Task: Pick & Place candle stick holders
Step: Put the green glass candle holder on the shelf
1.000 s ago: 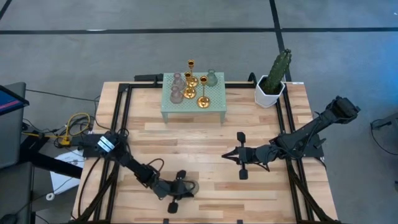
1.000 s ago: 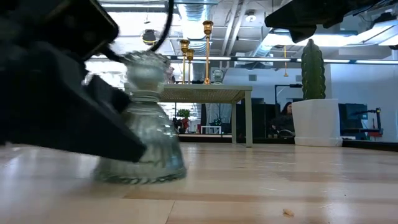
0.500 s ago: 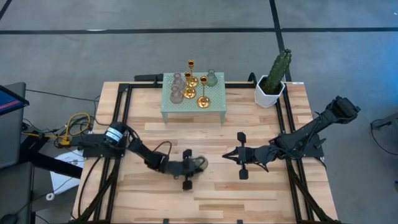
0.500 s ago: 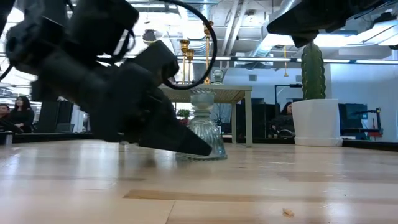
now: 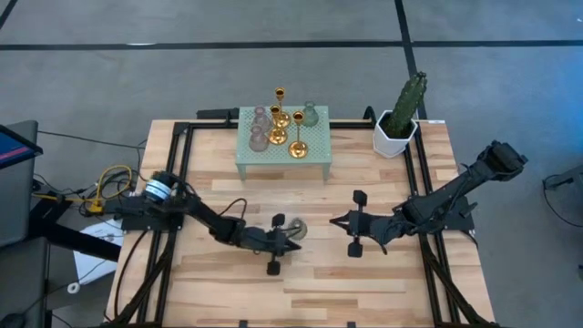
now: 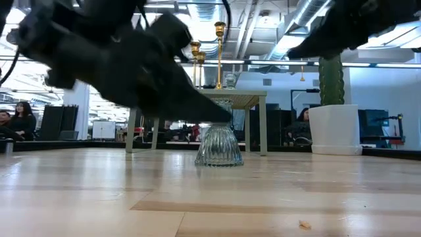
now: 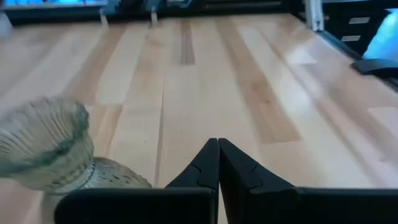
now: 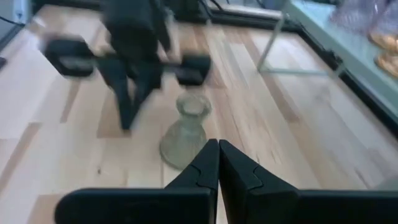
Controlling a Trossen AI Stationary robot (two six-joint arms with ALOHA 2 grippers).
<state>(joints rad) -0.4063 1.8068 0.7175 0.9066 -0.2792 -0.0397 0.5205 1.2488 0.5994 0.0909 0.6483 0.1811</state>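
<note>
We start with the wooden table [image 5: 301, 196], where a mint green stand [image 5: 283, 144] sits at twelve o'clock carrying the gold and bell-shaped holders [image 5: 282, 123], and a cactus [image 5: 402, 111] stands at about one o'clock.

The piece that matters for the next move is the clear ribbed glass holder [image 5: 293, 231] standing alone near the table's middle, well apart from the stand. In the low view it stands upright on its flared base [image 6: 219, 143], so its long axis runs straight up from the boards.

Both arms lie low over the table and face each other across it. The left gripper [image 5: 276, 243] is the nearer one: its fingers are pressed together with nothing between them, and the holder sits just beside its tip, toward two o'clock. The left wrist view shows the same, the glass [image 7: 53, 148] off to one side of the closed fingers [image 7: 208, 168] and not between them.

The right gripper [image 5: 357, 225], also closed and empty, points toward nine o'clock at the holder [image 8: 185, 129] across a clear gap.

We judge that either gripper must open before it can grasp the neck.
</note>
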